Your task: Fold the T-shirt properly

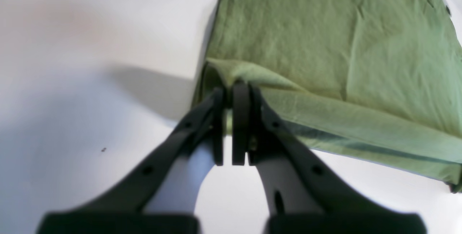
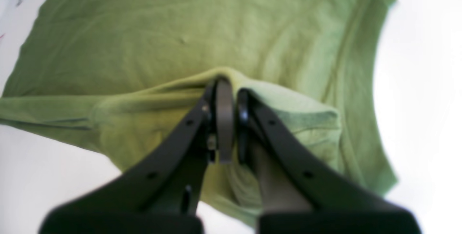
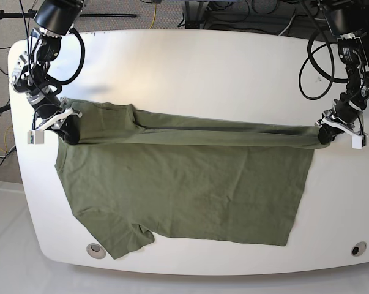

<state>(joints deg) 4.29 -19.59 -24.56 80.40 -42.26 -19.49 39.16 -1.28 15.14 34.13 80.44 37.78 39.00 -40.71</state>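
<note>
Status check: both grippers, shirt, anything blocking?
Left gripper and right gripper both shut on the shirt. Far edge lifted, stretched between them, rest flat. Nothing in the way.

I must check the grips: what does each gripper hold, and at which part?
Both hold the T-shirt. The left gripper is shut on the hem-end corner of its raised long edge; the right gripper is shut on that edge at the sleeve end.
</note>
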